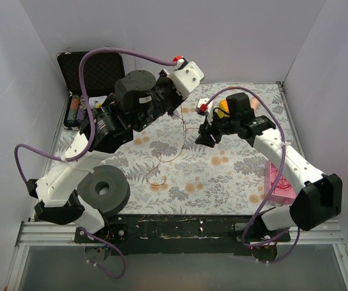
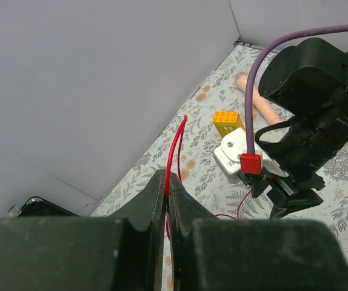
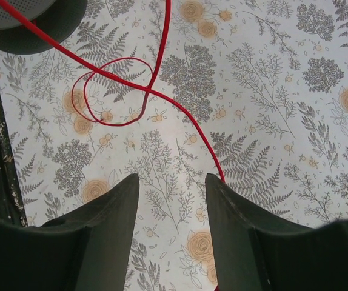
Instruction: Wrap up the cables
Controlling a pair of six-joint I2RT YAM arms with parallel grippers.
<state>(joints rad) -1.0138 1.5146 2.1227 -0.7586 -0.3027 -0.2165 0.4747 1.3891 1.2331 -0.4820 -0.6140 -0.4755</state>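
The cable [image 1: 182, 140] is one thin red strand. It hangs from my left gripper [image 1: 177, 111] at the back middle, runs down over the floral cloth and ends in a small loop [image 1: 156, 179]. In the left wrist view my left gripper [image 2: 167, 177] is shut on the strand [image 2: 175, 142], which rises between the fingertips. My right gripper [image 1: 207, 137] is open just right of the hanging strand. In the right wrist view it [image 3: 172, 179] hovers open over the cloth. The cable [image 3: 180, 115] crosses ahead of it, forms a loop [image 3: 110, 91], and passes just outside the right fingertip [image 3: 222, 188].
A grey roll [image 1: 104, 191] lies at the near left, and its edge shows in the right wrist view [image 3: 16, 24]. An open black case [image 1: 92, 66] stands at the back left. A yellow brick [image 1: 224, 106] and a peach-coloured object [image 2: 256, 100] lie at the back. A pink box [image 1: 280, 182] sits on the right.
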